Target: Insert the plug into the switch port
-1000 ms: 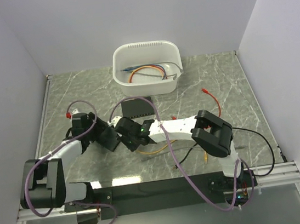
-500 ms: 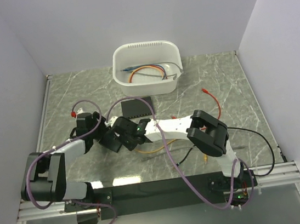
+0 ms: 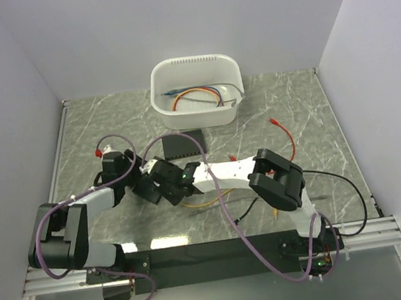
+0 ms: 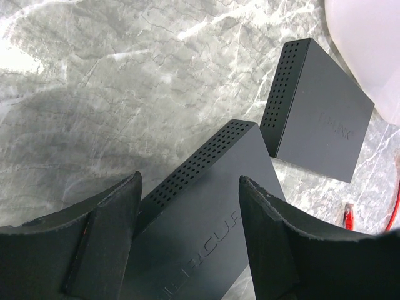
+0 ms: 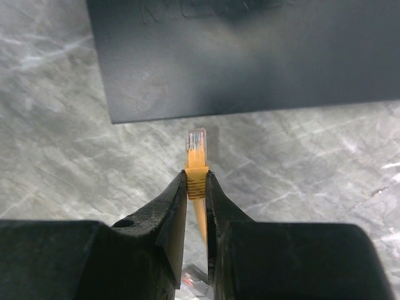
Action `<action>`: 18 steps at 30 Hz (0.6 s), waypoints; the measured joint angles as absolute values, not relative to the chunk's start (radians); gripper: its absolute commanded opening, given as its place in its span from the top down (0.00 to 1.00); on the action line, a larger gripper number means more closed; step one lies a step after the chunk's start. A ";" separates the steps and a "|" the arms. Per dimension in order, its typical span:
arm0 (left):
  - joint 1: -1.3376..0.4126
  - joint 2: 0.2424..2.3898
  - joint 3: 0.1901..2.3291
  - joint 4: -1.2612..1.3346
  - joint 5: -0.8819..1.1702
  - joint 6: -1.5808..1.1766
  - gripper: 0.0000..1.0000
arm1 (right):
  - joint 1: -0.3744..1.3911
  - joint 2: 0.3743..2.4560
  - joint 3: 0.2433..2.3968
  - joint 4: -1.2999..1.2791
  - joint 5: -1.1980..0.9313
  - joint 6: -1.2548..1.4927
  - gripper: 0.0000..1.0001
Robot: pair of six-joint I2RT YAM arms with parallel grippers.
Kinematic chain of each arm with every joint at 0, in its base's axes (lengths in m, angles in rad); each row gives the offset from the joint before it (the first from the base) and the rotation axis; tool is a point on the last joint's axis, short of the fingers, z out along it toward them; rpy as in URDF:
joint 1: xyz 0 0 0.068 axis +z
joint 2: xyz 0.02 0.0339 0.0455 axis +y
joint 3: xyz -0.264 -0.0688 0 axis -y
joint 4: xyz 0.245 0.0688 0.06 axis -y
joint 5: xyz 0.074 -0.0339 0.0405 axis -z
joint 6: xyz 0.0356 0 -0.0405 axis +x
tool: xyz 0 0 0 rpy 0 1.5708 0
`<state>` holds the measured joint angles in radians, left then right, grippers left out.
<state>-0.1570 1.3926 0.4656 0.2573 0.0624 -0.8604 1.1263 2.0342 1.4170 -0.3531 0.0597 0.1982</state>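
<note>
The right gripper (image 5: 195, 179) is almost closed and pinches the orange boot of the plug (image 5: 196, 141). The plug's clear tip points at the edge of the black switch (image 5: 250, 56), just apart from it. The left gripper (image 4: 190, 184) stands wide open astride this switch. Embossed letters there read roughly "RCUS"; the second switch (image 4: 319, 119) shows "P-LINK".

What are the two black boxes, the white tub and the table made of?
The nearer black box and the farther black box look like matte plastic: dull sheen, moulded vent holes. The white tub looks like smooth plastic, with rounded corners. The table looks like grey marble with white veins, maybe only a print.
</note>
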 measured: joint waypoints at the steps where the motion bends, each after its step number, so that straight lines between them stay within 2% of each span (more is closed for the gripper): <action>1: -0.157 1.393 0.464 0.261 0.063 -0.860 0.30 | 1.128 2.036 1.422 -0.356 0.060 0.200 1.00; 18: -0.157 1.418 0.443 0.351 0.067 -0.862 0.31 | 1.135 2.115 1.541 -0.437 0.093 0.221 1.00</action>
<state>-0.1566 1.4181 0.4431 0.3511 0.0673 -0.8623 1.1347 2.1147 1.5414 -0.4370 0.0925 0.2207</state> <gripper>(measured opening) 0.691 0.201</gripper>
